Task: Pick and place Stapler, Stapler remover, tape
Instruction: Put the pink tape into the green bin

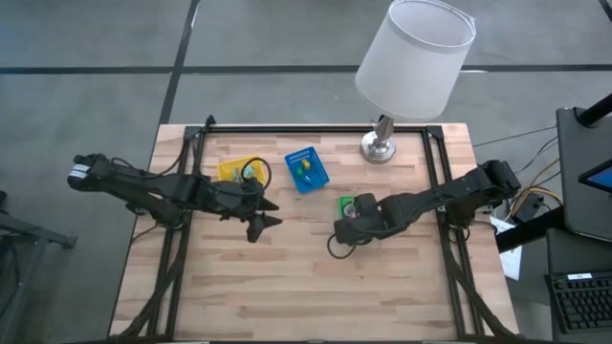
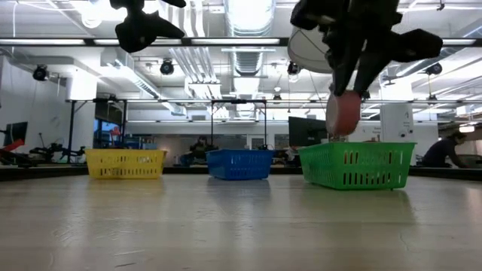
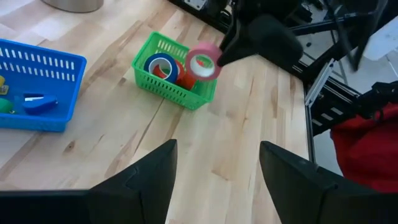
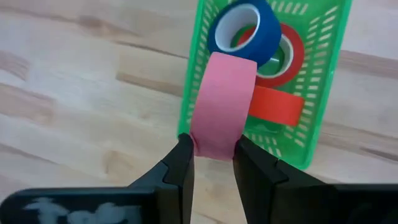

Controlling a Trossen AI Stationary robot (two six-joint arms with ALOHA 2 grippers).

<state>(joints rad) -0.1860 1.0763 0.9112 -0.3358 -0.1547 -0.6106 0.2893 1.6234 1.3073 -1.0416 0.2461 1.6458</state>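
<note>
- Pinching a pink tape roll (image 4: pixel 221 106) on edge, the right gripper (image 4: pixel 212 163) hangs above the green slotted plastic basket (image 4: pixel 329 81) — blue and red rolls inside.
- Left gripper (image 3: pixel 217 177) hovers mid-table, fingers spread.

Three baskets (image 2: pixel 241 164) in a row; held tape roll (image 4: pixel 222 104) over the rightmost.

**Tape rolls at the green basket**

A pink tape roll (image 4: pixel 222 106) stands on edge, pinched across its width by the right gripper (image 4: pixel 213 163) and raised just above the near rim of the green basket (image 4: pixel 323 81). Inside the basket lie a blue roll (image 4: pixel 244 26) (pale core showing), leaning on a red roll (image 4: pixel 287 57), with another red roll (image 4: pixel 275 104) on edge beside them.
</note>
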